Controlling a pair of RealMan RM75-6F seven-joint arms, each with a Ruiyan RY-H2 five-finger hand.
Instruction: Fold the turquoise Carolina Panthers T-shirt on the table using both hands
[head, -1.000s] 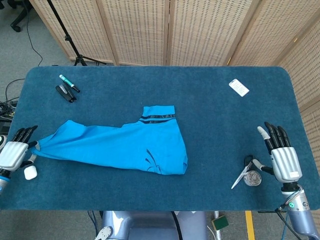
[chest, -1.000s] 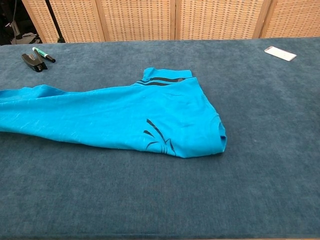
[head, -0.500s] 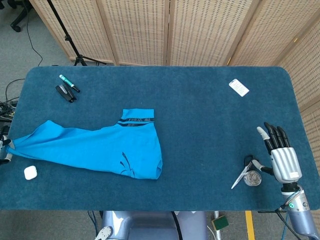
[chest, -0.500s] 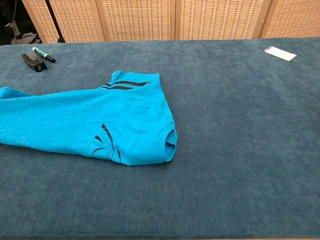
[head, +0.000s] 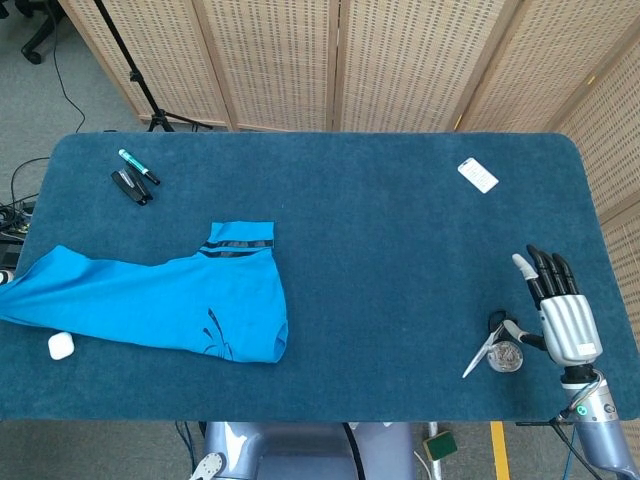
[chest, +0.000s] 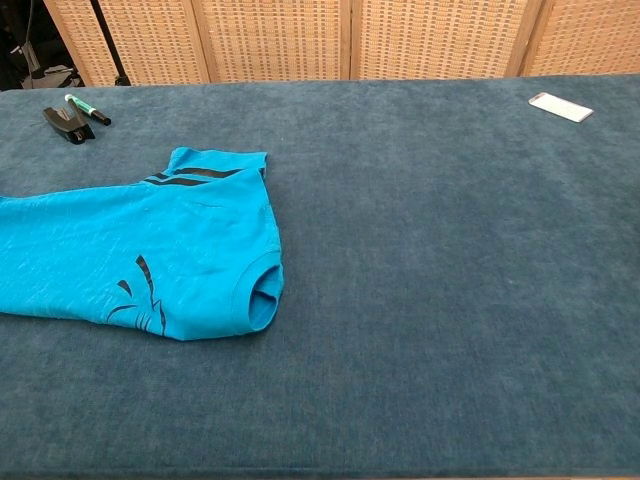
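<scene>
The turquoise T-shirt (head: 160, 300) lies bunched and stretched out on the left side of the blue table (head: 400, 230). One sleeve with black stripes (head: 238, 235) points toward the back, and a black print shows near the shirt's front edge. Its left end runs off the frame's left edge. In the chest view the shirt (chest: 130, 260) fills the left middle, with the neck opening (chest: 262, 290) facing right. My right hand (head: 560, 312) hovers at the table's front right with its fingers apart, holding nothing, far from the shirt. My left hand shows in neither view.
A green marker (head: 138, 166) and a black stapler-like tool (head: 131, 187) lie at the back left. A white card (head: 478, 175) sits at the back right. Scissors (head: 488, 345) and a small round object (head: 505, 357) lie beside my right hand. A white case (head: 61, 345) rests by the shirt's front edge.
The shirt has slid steadily to the left across the table. My left hand, seen holding its end a second ago, has left the frame. The right hand has not moved.
</scene>
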